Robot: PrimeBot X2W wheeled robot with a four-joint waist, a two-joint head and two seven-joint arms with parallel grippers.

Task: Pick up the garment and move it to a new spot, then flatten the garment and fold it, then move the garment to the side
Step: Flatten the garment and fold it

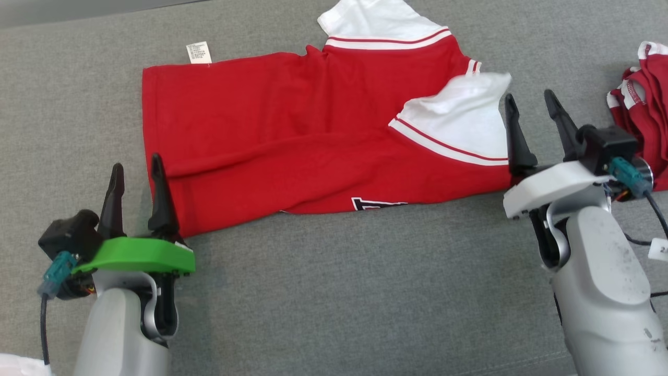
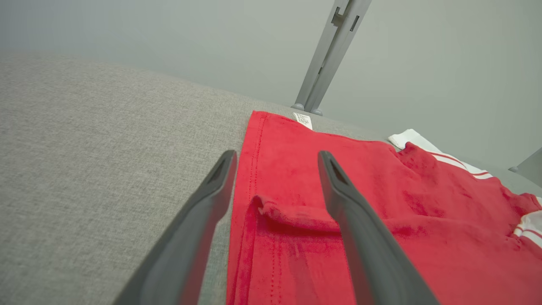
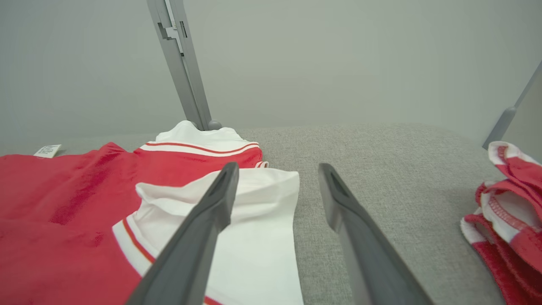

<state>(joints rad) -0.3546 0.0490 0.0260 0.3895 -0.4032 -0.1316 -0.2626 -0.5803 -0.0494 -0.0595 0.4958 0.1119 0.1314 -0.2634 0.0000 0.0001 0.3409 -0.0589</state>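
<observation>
The garment [image 1: 292, 141] is a red shirt with white sleeves, lying folded lengthwise on the grey table [image 1: 334, 287]. One white sleeve [image 1: 459, 122] is turned over onto the red body. My left gripper [image 1: 136, 175] stands open at the shirt's lower left corner, its right finger over the hem; in the left wrist view the left gripper [image 2: 275, 159] straddles the shirt's [image 2: 381, 203] edge with nothing held. My right gripper [image 1: 532, 107] is open just off the shirt's right end. In the right wrist view the right gripper [image 3: 277, 169] has its left finger over the white sleeve [image 3: 254, 228].
Another red and white garment [image 1: 642, 109] lies bunched at the right edge, close to my right wrist; the same pile [image 3: 506, 216] appears in the right wrist view. A white label [image 1: 199, 53] sticks out at the shirt's far hem. A grey post [image 3: 180, 63] stands behind the table.
</observation>
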